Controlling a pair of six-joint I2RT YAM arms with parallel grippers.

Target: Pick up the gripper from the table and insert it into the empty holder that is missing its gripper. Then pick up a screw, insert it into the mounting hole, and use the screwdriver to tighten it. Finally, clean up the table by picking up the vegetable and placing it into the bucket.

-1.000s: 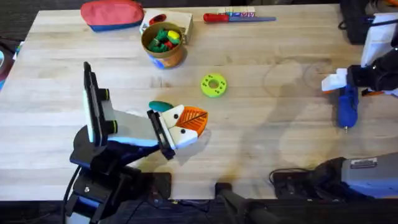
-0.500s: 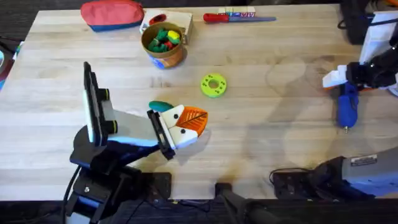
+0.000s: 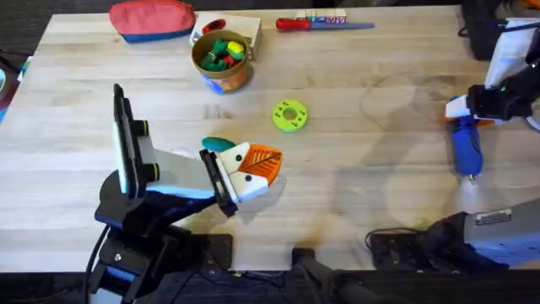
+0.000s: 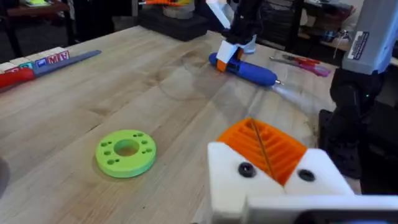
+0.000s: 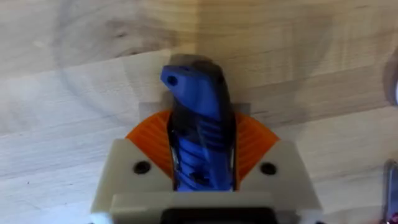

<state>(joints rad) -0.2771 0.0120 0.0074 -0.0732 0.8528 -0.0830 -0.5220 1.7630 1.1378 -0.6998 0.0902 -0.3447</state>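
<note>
Right end effector (image 5: 202, 155) grips screwdriver (image 5: 198, 118); table (image 3: 354, 177) around bare.

We see open surface (image 3: 371, 160) btw. the green disc (image 3: 290, 116) and the right hand (image 3: 466, 108). The left hand (image 3: 257, 166) blocks the way to the vegetable (image 3: 218, 144).

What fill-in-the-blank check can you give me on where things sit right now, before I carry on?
1. The right gripper has its fingers shut on the ____.
2. The vegetable lies on the table beside the ____ gripper.
3. The green disc lies flat on the table, with ____ in its mounting hole.
4. The red-handled file lies along the table's ____ edge.

Missing words: screwdriver; left; nothing; far
</note>
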